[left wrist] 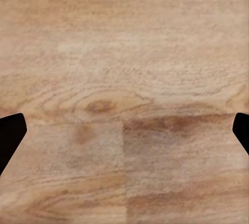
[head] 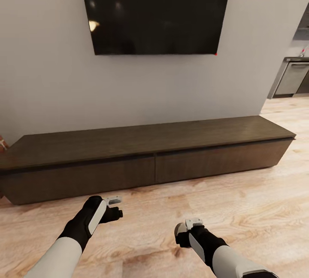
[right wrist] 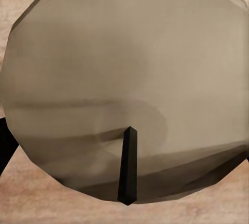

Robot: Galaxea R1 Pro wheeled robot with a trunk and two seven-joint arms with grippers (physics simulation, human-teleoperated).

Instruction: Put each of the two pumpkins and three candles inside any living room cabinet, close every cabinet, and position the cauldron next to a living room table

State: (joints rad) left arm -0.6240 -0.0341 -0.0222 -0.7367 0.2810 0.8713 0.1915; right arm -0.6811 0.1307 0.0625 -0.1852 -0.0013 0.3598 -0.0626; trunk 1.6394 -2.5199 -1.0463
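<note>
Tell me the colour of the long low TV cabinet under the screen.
Dark brown wood, seen best in the head view.

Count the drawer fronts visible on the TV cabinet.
2: the left drawer front and the right drawer front, side by side under the cabinet top, both closed. Any past the left edge are hidden.

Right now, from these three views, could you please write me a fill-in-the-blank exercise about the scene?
1. Both drawers of the cabinet are ____.
2. The candle held between the fingers of the right gripper has a black ____ on top.
3. Above the wooden floor, the fingers of the left gripper stand ____ and hold nothing.

Missing words: closed; wick; open.
</note>
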